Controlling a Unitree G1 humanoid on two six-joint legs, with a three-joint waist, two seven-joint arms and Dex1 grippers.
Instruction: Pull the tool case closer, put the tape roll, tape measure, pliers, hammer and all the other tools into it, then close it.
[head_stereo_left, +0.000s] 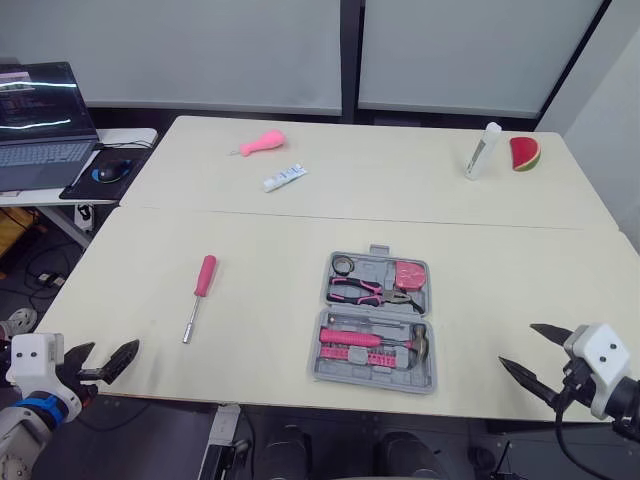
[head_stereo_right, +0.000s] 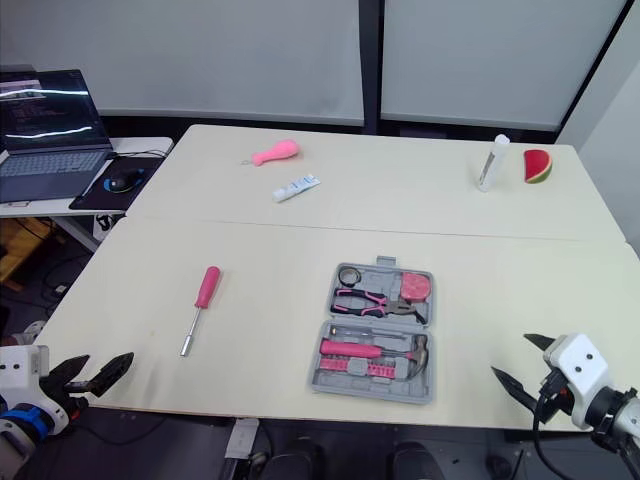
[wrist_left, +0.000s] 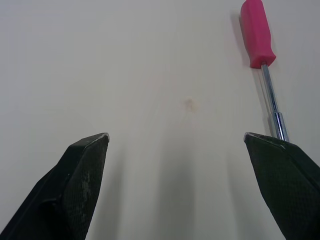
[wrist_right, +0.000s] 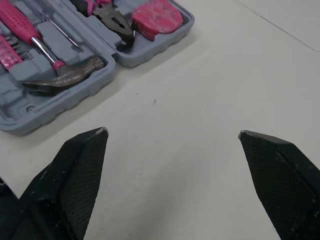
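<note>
Ahead of the left gripper (head_stereo_left: 104, 357), wide open and empty like the right gripper (head_stereo_left: 520, 346), lay the screwdriver (head_stereo_left: 198, 293), likely light, stiff and roll-prone, best pinched across its pink handle (head_stereo_left: 205, 274).

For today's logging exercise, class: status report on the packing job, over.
Left gripper and right gripper open, empty. Tool case open, mostly packed. Screwdriver outside, to its left. No obstruction near it.

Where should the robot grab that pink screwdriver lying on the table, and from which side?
Take the screwdriver by its thick pink handle, coming straight down from above with the open left gripper, fingers straddling the handle's width. It lies flat with room on both sides, and the thin metal shaft would likely slip.
</note>
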